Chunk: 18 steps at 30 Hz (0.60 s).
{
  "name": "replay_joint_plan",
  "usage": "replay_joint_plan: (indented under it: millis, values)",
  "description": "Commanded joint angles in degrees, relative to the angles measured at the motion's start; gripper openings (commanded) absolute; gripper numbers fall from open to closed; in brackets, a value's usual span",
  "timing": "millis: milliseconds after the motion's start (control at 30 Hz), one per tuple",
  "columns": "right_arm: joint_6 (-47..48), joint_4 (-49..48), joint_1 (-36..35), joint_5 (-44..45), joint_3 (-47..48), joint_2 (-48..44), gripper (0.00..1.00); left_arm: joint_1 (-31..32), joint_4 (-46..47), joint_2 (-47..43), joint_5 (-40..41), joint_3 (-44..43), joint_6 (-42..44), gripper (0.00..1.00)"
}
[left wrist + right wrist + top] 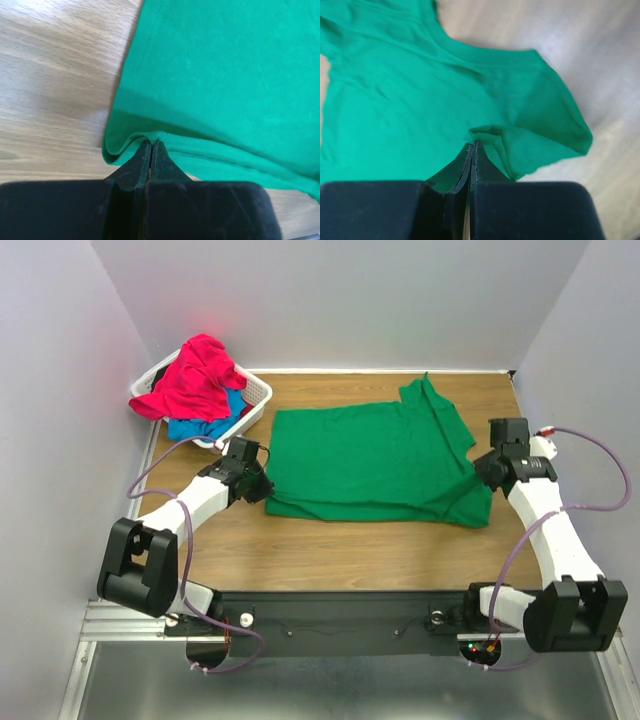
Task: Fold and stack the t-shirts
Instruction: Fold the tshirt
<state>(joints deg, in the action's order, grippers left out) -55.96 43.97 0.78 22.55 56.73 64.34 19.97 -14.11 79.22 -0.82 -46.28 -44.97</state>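
A bright green t-shirt (375,460) lies spread on the wooden table, folded over along its near edge, with one sleeve pointing to the back right. My left gripper (262,483) is at the shirt's left near corner. In the left wrist view its jaws (151,143) are shut, pinching the folded edge of the green t-shirt (225,75). My right gripper (483,465) is at the shirt's right side by the sleeve. Its jaws (474,145) are shut on a small bunch of the green t-shirt (410,100). A pinkish-red t-shirt (200,375) and a blue t-shirt (205,427) lie heaped in the basket.
A white slotted basket (262,390) stands at the back left corner of the table, close behind my left arm. Bare wood (350,550) runs between the shirt and the arms' bases. Pale walls enclose the table on three sides.
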Motion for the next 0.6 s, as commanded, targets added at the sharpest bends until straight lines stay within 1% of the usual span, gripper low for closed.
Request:
replay_joint_plan:
  millis: [0, 167, 233, 267, 300, 333, 367, 567]
  values:
    - [1.1, -8.1, 0.4, -0.3, 4.4, 4.1, 0.0, -1.4, 1.6, 0.8, -1.7, -2.3, 1.6, 0.0]
    - [2.6, -11.5, 0.4, 1.2, 6.7, 9.8, 0.0, -2.5, 2.5, 3.5, -1.4, -3.5, 2.2, 0.0]
    - [5.9, -14.8, 0.4, 0.7, 7.9, 11.3, 0.0, -3.4, 3.0, 4.2, -1.5, -4.3, 2.5, 0.0]
    - [8.9, -16.4, 0.4, 0.0, 8.2, 13.2, 0.0, -3.5, 4.1, 4.7, -2.0, -4.4, 2.5, 0.0]
    - [8.9, -17.9, 0.4, -0.8, 8.4, 14.1, 0.0, -3.6, 4.6, 5.0, -2.3, -4.4, 2.5, 0.0]
    - [11.8, -19.3, 0.4, -1.4, 9.4, 15.3, 0.0, -3.6, 4.8, 5.5, -2.5, -4.6, 2.4, 0.0]
    - [13.8, -20.2, 0.4, -2.3, 10.1, 17.8, 0.0, -3.7, 5.1, 6.3, -2.5, -5.0, 2.3, 0.0]
    - [16.2, -21.1, 0.5, -5.0, 15.9, 27.1, 0.0, -4.1, 5.8, 9.6, -1.8, -6.1, 2.0, 0.0]
